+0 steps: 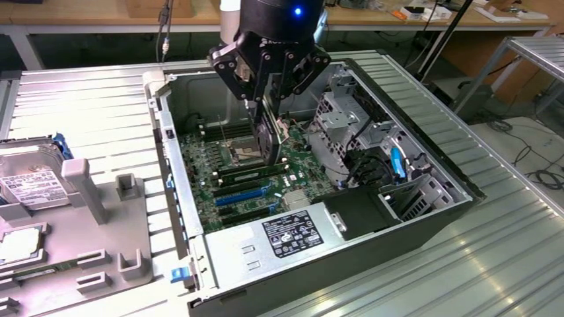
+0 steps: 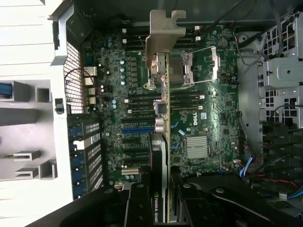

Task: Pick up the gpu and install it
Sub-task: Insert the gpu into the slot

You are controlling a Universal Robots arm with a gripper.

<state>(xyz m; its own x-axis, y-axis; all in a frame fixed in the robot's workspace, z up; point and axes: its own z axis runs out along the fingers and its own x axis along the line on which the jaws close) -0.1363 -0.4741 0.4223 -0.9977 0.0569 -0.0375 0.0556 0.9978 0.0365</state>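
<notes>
Ribbed metal tabletop [image 1: 493,264] is carrying an open computer case [image 1: 440,218] lying on its side, and a grey parts tray [image 1: 97,244] is sitting by the tabletop's edge on the exterior view's left, with a hard drive [image 1: 26,188] resting in it. I am hovering my gripper [image 1: 269,109] [image 2: 161,191] over the open case, and I am clamping the gpu [image 1: 271,142] [image 2: 163,156] between my fingers, one on each flat face of the card. The gpu is hanging roughly level, on its long edge, below my hand, inside the case opening, with its silvery bracket [image 2: 163,33] at the end farthest from my fingers. It is sitting over the green motherboard [image 1: 247,191] [image 2: 203,118], near the processor socket [image 2: 199,66] and the memory slots; whether its lower edge is touching the board I cannot tell. The blue expansion slot [image 2: 137,130] is lying just beside the card. A power supply [image 1: 282,241] is filling the case's corner nearest the exterior camera.
</notes>
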